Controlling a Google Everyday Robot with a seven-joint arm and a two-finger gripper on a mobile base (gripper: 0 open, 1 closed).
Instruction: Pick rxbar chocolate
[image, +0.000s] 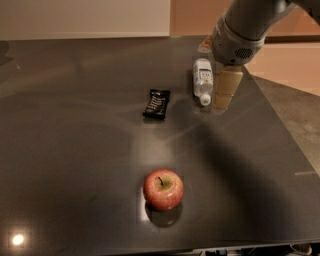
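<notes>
An apple (163, 189) stood nearest the camera on the dark table (75, 150), well apart from everything else. Farther back, around mid-table, the bar (156, 103) lay flat with its white lettering up. Its long side ran roughly away from the camera, and nothing touched it. Right of it and slightly farther back, a bottle (202, 80) lay on its side, cap toward the camera. Just right of the bottle hung the gripper (226, 90), pointing down from the arm (240, 30). It carried nothing that showed, and it was fully open.

The step in hand looked like the approach. The gripper had to go left to the bar with the bottle lying between them, so passing above the bottle seemed the safest way to avoid rolling it. The grip would best be set across the bar's narrow width. A straight descent close to the tabletop should follow, since so thin a bar could slide on that smooth surface.
</notes>
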